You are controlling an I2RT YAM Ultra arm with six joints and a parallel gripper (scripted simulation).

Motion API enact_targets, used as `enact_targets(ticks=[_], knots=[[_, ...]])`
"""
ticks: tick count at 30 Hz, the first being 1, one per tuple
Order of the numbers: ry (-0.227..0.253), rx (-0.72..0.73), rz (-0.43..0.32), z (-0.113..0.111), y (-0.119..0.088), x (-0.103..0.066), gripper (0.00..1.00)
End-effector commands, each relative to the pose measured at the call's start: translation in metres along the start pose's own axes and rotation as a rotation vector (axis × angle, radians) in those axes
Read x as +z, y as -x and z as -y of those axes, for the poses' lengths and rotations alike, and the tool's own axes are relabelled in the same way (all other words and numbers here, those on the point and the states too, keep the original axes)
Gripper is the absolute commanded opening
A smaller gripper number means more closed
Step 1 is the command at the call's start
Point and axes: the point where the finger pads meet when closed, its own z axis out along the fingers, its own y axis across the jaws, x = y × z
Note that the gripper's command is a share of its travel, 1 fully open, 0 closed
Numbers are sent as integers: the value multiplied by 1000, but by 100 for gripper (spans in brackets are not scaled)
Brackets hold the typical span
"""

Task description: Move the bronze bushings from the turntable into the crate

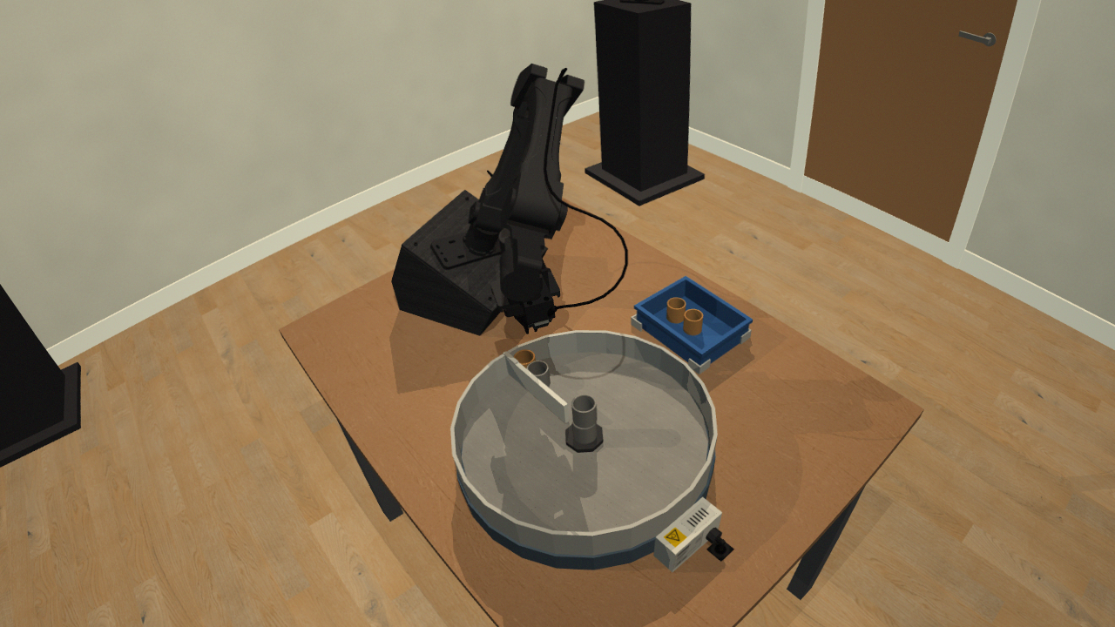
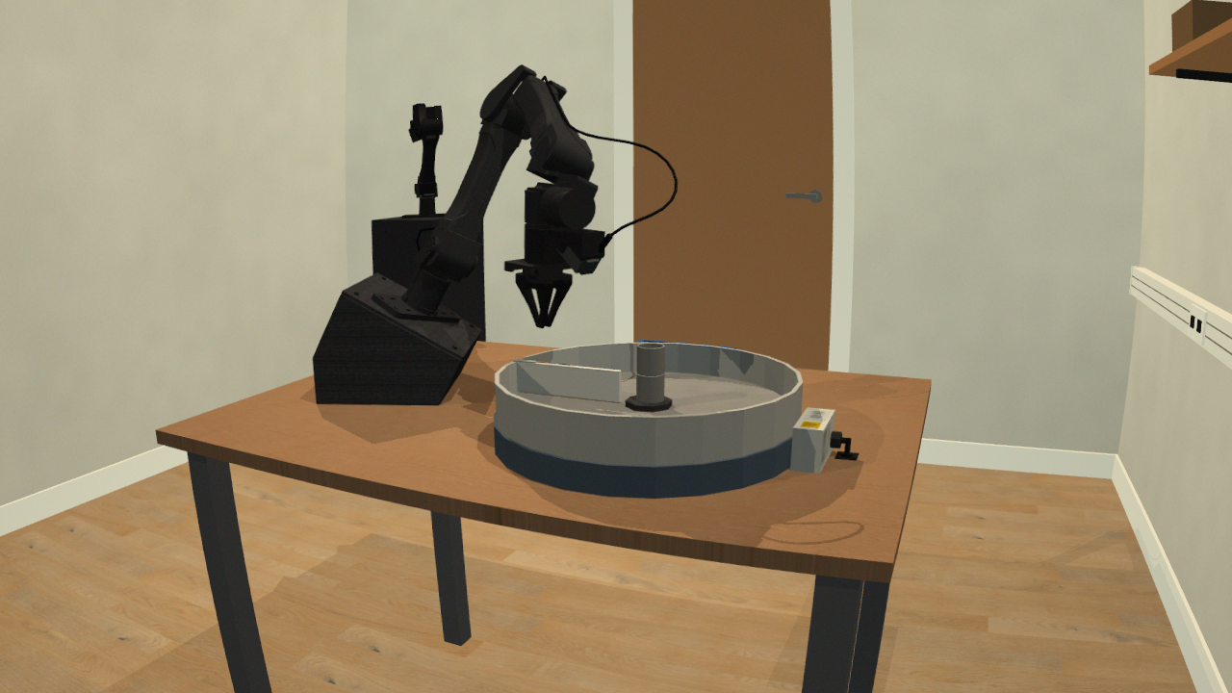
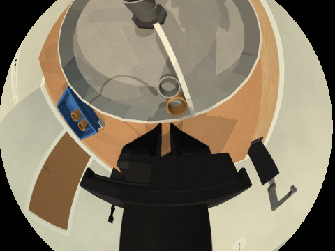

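Note:
A bronze bushing [image 1: 524,358] stands on the grey turntable [image 1: 584,445] at its far left rim, against the white divider wall [image 1: 536,385]. A steel bushing [image 1: 538,371] stands right beside it. Both also show in the wrist view, the bronze bushing [image 3: 177,106] nearer me than the steel one [image 3: 169,86]. My gripper [image 2: 542,320] is shut and empty, hanging well above the table just outside the turntable's far left rim. The blue crate [image 1: 692,318] at the back right holds two bronze bushings [image 1: 684,313]. It also shows in the wrist view [image 3: 78,114].
A grey hub post [image 1: 583,421] stands at the turntable's centre. A control box [image 1: 686,535] with a warning label sits at the turntable's front right. The arm's black base [image 1: 448,273] stands at the table's back left. A black pillar [image 1: 642,93] stands on the floor behind.

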Motion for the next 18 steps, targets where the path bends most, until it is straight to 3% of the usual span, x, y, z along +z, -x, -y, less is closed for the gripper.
enact_targets(ticks=[1,18], knots=[[-38,-9,101,5,23,-17,13],[-35,-6,91,5,22,-14,13]])
